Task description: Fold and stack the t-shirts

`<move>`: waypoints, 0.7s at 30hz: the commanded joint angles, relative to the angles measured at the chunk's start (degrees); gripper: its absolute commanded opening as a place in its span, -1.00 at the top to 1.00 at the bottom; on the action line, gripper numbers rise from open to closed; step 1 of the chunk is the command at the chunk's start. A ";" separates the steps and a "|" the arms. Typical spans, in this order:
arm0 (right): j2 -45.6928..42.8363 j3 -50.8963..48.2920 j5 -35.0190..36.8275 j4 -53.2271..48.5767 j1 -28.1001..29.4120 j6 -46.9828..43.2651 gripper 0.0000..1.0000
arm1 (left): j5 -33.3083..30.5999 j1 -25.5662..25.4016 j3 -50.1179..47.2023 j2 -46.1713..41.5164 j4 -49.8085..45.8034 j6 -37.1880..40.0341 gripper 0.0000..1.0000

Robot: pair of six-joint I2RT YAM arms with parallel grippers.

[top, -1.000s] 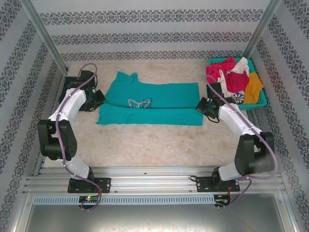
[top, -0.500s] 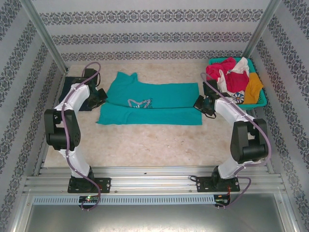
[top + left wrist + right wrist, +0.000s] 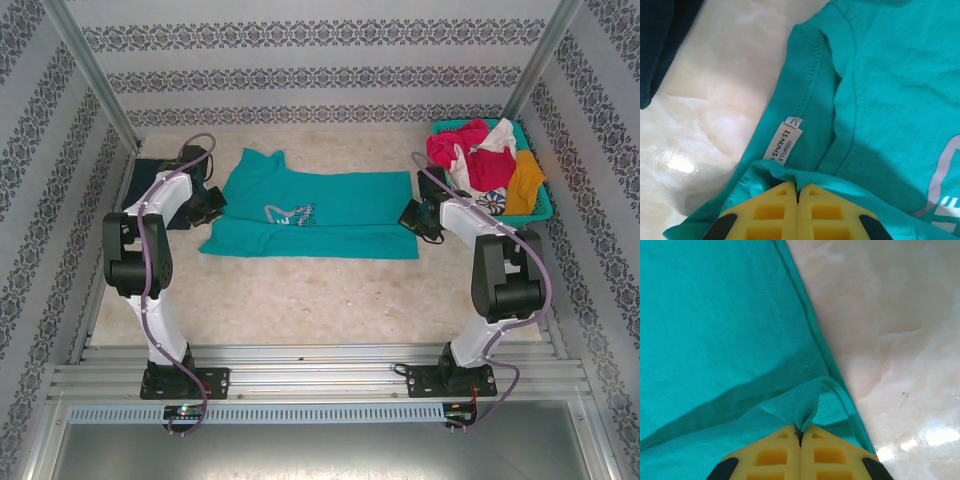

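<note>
1. Mid-table, the teal t-shirt (image 3: 330,200) lies spread; left gripper (image 3: 798,187) and right gripper (image 3: 800,430) each pinch an end
2. Looks like the lengthwise fold, next needs both letting go

- Look first at the white woven label (image 3: 783,146) sewn into a seam of the teal t-shirt (image 3: 880,90). You can read "SHANSI" over "STUDIO" in dark capitals running along its length. The start of the upper line is tucked under the cloth.
- At the label's top end you will find a small size tab (image 3: 794,121) marked "M".
- On the same shirt, the whitish chest print (image 3: 946,205) is cut off at the edge of your left wrist view. You get partial strokes, perhaps an "E". From the top camera it is too small to read.
</note>
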 commanded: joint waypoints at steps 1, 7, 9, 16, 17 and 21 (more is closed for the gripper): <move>0.79 2.15 -1.22 1.13 -0.40 -0.60 0.38 | -0.36 0.24 0.68 0.27 0.62 0.37 0.93; -6.57 -1.73 0.10 6.32 1.04 -2.42 -0.44 | -2.05 -0.66 -2.25 -4.46 0.62 -0.05 -0.47; -8.29 -2.69 1.85 6.78 3.21 -3.56 -0.51 | -3.40 -1.55 -4.80 -7.82 1.79 -1.35 -0.89; -3.94 -4.45 0.44 8.89 10.95 -1.20 -0.51 | 3.43 -2.94 -17.32 -12.16 14.10 -9.33 -0.76; -3.23 -4.68 0.01 9.24 11.47 -0.57 -0.51 | 4.03 -2.80 -18.75 -11.90 15.91 -10.23 -0.72; -1.53 -7.50 -1.49 11.04 11.05 1.88 -0.47 | 5.66 -1.21 -25.43 -10.64 22.82 -13.71 -0.63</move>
